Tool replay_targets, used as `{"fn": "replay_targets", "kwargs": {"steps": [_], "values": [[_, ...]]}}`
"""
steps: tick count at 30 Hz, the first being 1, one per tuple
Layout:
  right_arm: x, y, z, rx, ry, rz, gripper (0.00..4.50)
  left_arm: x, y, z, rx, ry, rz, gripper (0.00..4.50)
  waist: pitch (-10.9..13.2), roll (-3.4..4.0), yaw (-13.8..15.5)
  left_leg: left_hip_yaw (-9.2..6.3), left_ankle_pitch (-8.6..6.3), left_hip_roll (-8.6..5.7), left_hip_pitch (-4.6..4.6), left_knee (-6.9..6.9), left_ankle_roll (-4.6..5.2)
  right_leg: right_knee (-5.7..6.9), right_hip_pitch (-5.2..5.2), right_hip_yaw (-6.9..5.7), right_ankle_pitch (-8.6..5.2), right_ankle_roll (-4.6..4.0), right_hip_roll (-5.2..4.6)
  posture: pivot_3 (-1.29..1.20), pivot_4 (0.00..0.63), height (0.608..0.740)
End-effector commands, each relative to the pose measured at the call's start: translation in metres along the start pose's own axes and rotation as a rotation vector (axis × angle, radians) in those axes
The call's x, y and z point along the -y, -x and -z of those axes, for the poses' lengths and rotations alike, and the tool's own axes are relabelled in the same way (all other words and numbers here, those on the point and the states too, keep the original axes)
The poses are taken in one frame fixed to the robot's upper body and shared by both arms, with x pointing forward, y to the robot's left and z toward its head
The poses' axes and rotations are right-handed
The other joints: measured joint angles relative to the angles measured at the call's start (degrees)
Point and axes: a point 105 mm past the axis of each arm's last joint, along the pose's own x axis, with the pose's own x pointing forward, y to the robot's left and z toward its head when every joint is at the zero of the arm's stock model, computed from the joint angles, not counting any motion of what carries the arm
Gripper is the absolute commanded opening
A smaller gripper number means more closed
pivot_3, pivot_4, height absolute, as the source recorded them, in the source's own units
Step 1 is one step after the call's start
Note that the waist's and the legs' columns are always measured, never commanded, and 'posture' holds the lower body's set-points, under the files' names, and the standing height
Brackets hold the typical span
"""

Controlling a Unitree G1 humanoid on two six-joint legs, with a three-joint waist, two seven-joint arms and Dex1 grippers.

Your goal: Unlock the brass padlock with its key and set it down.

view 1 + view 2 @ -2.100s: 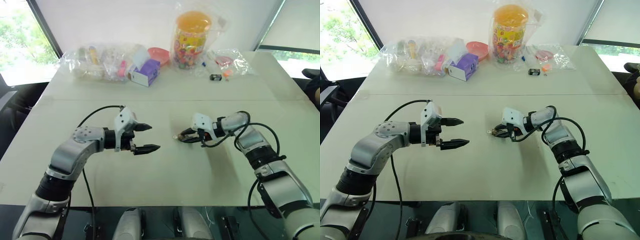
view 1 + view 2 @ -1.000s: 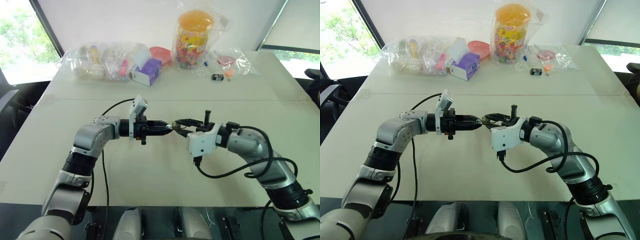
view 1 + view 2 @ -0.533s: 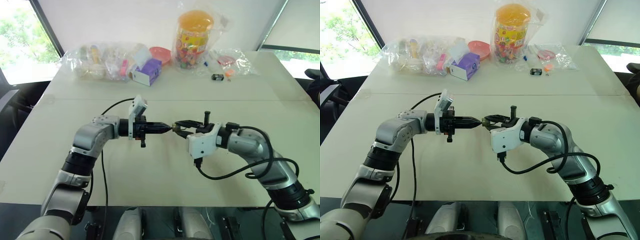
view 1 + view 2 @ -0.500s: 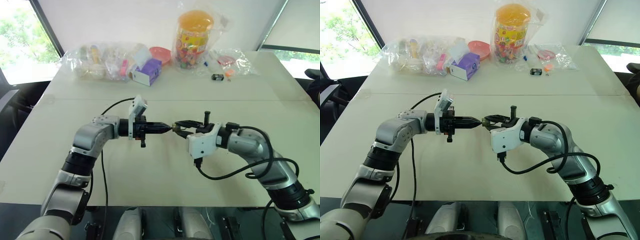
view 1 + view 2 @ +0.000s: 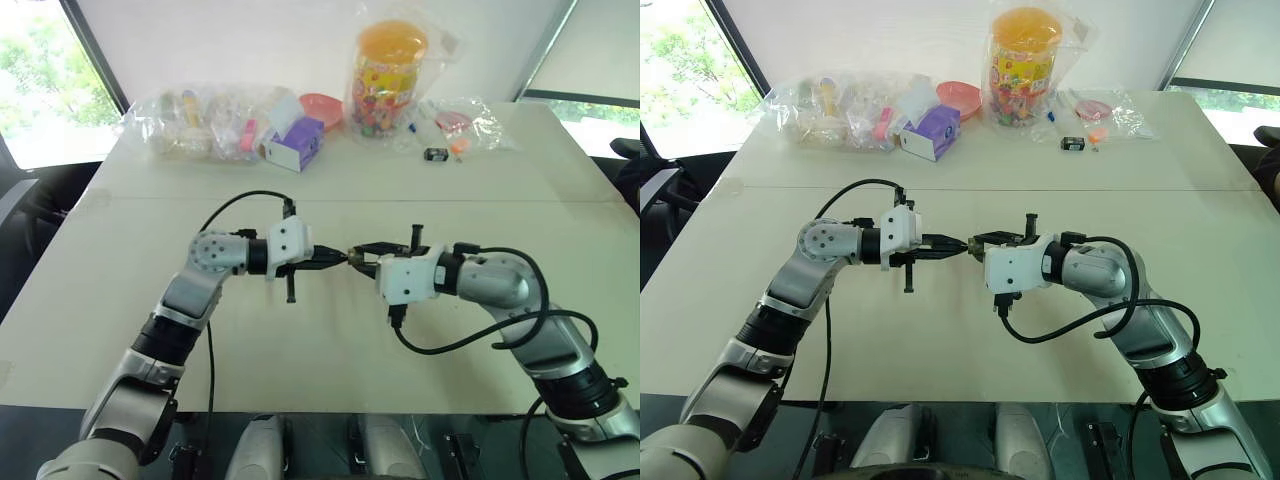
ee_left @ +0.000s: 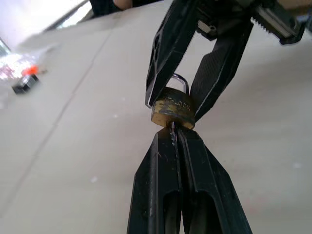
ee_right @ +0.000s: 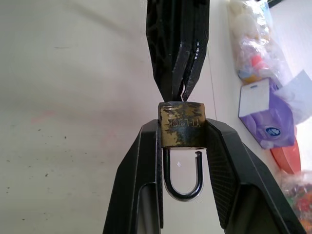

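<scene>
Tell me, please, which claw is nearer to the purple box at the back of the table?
The left. The left claw is shut just left of the table's middle, closer to the purple box; the right claw, gripping the brass padlock, sits slightly farther right.

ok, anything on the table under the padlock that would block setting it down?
Nothing visible. The brass padlock is pinched in the right gripper above bare table; the left gripper meets its keyhole end. The bags and jar sit at the far edge.
</scene>
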Motion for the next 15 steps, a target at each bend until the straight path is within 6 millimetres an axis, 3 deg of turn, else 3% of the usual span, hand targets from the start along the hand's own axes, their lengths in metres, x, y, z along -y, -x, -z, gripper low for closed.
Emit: {"fn": "replay_targets", "kwargs": {"steps": [1,4,7,9,15], "values": [[0.004,0.001,-0.018,0.068,0.059,0.003,0.66,-0.002,-0.002,-0.008,0.047,0.069,-0.006,0.04,0.0,0.0,-0.05,0.0,0.0,0.0,0.0,0.0,0.0,0.0,0.0,0.0,0.0,0.0,0.01,0.0,0.15,0.735],[0.005,0.002,-0.017,0.061,0.076,0.002,0.66,-0.001,0.0,-0.006,0.055,0.311,0.009,0.04,0.0,0.0,-0.12,0.0,0.0,0.0,0.0,0.0,0.01,0.0,0.0,-0.01,0.0,0.0,0.03,0.0,0.15,0.735],[0.006,0.001,-0.016,0.052,0.099,0.003,0.66,-0.007,0.005,-0.016,0.153,0.68,0.038,0.04,0.0,0.0,-0.25,-0.02,0.0,0.02,0.0,0.0,0.01,0.03,0.0,-0.02,0.0,0.01,0.05,0.0,0.15,0.735],[0.006,0.001,-0.015,0.048,0.106,0.003,0.66,-0.007,0.007,-0.022,0.187,0.792,0.061,0.88,0.01,-0.02,-0.26,-0.04,0.0,0.03,0.0,0.0,0.01,0.03,0.0,-0.04,0.0,0.01,0.06,0.0,0.15,0.735],[0.007,0.002,-0.012,0.035,0.122,0.004,0.66,-0.007,0.004,-0.019,0.154,0.834,0.044,3.87,0.01,-0.02,-0.1,-0.05,0.0,0.01,0.0,0.0,0.0,0.03,0.01,-0.01,-0.01,0.01,0.01,0.0,0.15,0.735]]}}
